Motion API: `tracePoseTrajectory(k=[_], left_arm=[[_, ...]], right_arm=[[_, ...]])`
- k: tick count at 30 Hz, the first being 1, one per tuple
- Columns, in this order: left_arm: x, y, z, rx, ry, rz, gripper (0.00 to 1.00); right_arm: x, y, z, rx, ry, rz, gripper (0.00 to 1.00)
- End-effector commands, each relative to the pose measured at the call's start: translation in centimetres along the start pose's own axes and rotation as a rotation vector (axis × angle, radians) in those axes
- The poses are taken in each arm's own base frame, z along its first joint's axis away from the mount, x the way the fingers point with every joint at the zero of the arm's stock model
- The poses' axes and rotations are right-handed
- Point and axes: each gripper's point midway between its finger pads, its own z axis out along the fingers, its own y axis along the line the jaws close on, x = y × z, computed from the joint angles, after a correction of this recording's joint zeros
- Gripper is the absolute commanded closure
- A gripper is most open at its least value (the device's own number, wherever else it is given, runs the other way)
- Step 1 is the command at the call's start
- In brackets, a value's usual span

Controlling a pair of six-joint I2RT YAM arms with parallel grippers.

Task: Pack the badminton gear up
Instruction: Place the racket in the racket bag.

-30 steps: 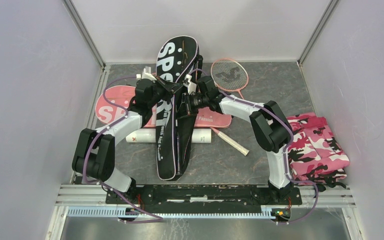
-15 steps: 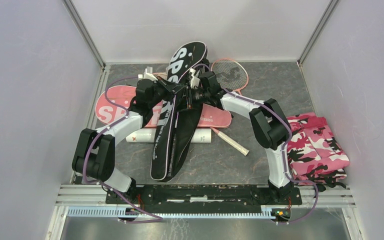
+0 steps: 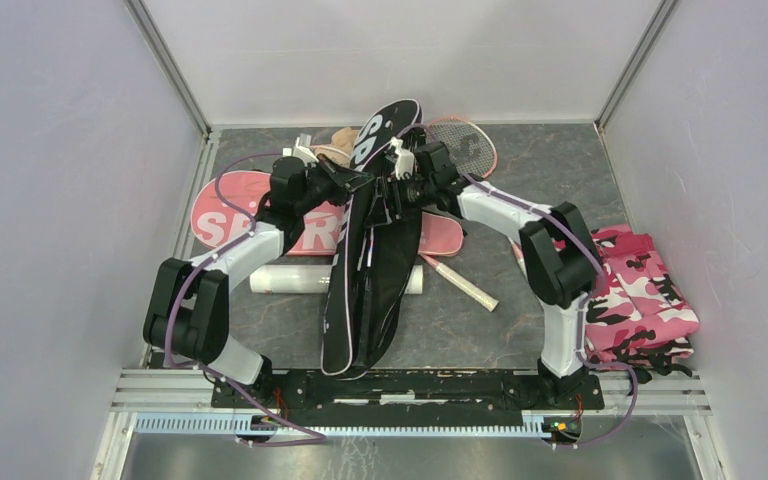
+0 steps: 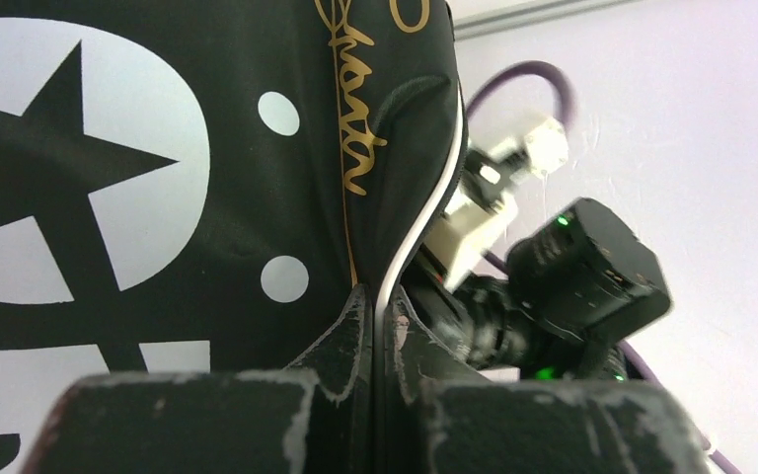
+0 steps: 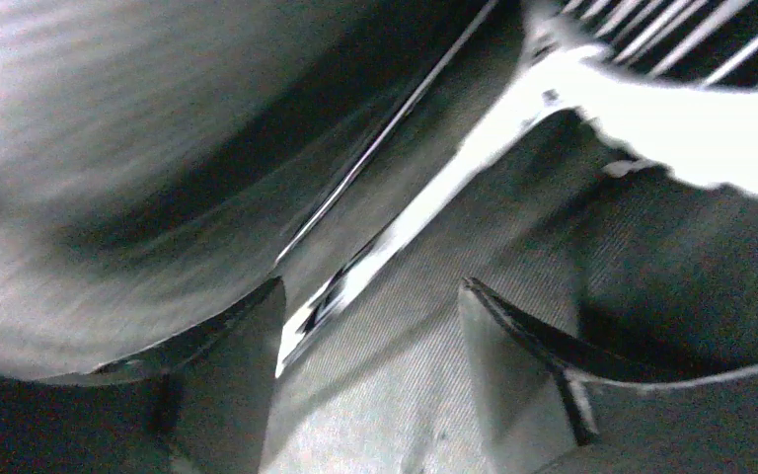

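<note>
A dark grey marbled tabletop (image 3: 520,330) sits inside a booth of pale lilac walls (image 3: 50,200) with aluminium corner posts, and a metal rail (image 3: 150,385) runs along the lower part of the frame. At centre, the black racket cover (image 3: 360,300) hangs from the upper middle down toward the rail, crossing a white tube (image 3: 285,279) and a pink cover (image 3: 225,215). The left gripper (image 4: 377,301) is clenched on its white-piped edge. The right gripper (image 5: 373,296) stands released, fingers spread inside the open cover. A pink-framed racket (image 3: 470,150) lies upper centre, and a pink camouflage cloth (image 3: 640,290) lies at right.
</note>
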Motion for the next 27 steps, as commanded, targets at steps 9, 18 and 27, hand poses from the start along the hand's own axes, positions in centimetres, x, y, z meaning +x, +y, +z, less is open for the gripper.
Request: tracePoseTrajectory(k=[9,18,27], left_arm=[[-3.7,-5.8,-1.6,0.149,-0.037,0.011,0.98],[-5.3,-7.5,-1.6,0.209,-0.025,-0.019,0.98],[-5.4,-8.0,-1.3,0.235,-0.015,-0.044,0.98]], right_arm=[[-0.3,6.3,-9.3,-0.04,-0.06,-0.52,0.2],[6.5,8.8,-13.0,-0.19,-0.016,-0.946,0.23],[13.4,11.1,-13.7,-0.295,0.058,-1.184,0.26]])
